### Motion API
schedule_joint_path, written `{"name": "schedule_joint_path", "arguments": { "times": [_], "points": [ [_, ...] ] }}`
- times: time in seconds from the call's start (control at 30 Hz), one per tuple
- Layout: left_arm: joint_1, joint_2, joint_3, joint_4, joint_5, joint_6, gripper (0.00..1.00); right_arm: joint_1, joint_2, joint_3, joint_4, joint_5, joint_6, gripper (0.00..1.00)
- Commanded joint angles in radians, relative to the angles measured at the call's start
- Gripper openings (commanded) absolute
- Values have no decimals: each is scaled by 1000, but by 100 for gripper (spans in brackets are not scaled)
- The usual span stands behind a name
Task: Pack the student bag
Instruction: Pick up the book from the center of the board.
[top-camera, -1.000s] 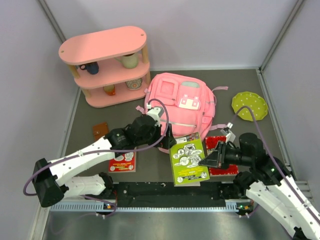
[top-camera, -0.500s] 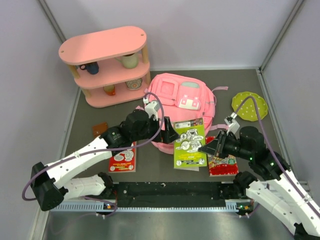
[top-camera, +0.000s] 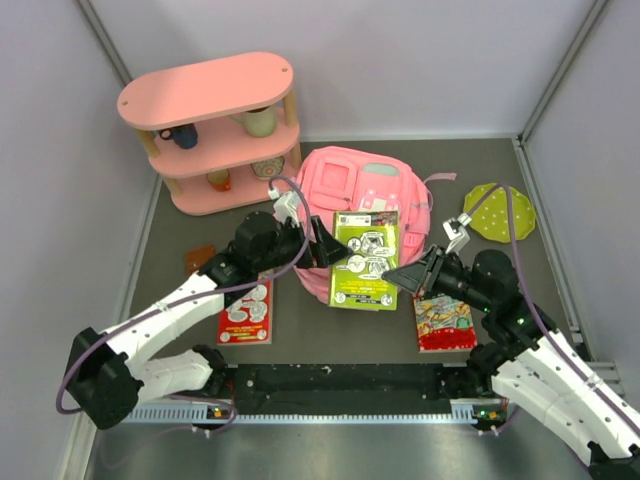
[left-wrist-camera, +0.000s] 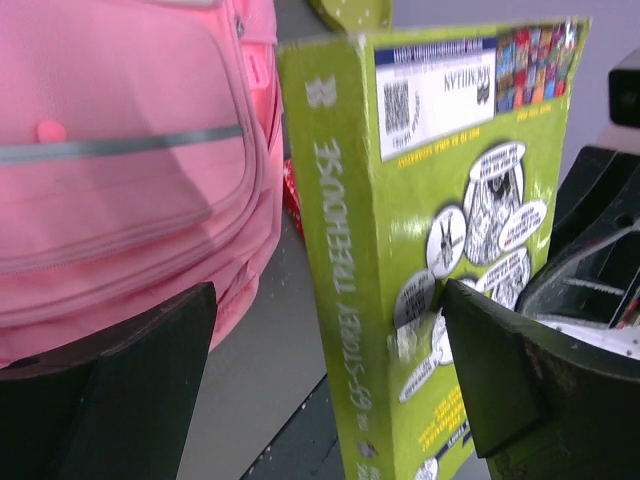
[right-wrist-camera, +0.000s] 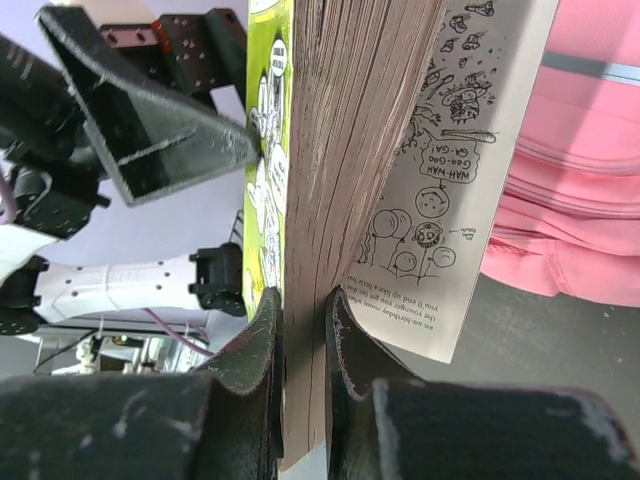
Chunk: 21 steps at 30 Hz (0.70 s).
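The student bag (top-camera: 365, 185) is a pink backpack lying at the back centre of the table; its pink front fills the left of the left wrist view (left-wrist-camera: 120, 150). A lime-green paperback book (top-camera: 365, 260) hangs over the bag's near edge, with my right gripper (top-camera: 400, 272) shut on its lower page edge (right-wrist-camera: 330, 150). In the right wrist view both fingers of that gripper (right-wrist-camera: 300, 340) pinch the pages. My left gripper (top-camera: 325, 245) stands open at the book's left side. The book's spine (left-wrist-camera: 345, 250) stands between that gripper's (left-wrist-camera: 330, 380) wide jaws, and the right finger (left-wrist-camera: 520, 380) touches the cover.
A pink oval shelf (top-camera: 210, 130) with cups stands at the back left. A red book (top-camera: 445, 322) lies under the right arm and another red book (top-camera: 245, 318) under the left arm. A small brown item (top-camera: 200, 262) lies at the left, a green dotted plate (top-camera: 498, 210) at the right.
My right gripper has carried the green book away from the near edge and up onto the bag's front. The left gripper moved back with it, still open.
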Motion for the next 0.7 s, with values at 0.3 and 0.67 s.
{"name": "schedule_joint_path", "arguments": {
  "times": [0.3,0.67],
  "points": [
    [69,114,25,452,371,-35,98,6,34,-35,362,-150,30,0],
    [105,89,39,306,299,23,0,-76,153,38,191,-69,-79,9]
  ]
}}
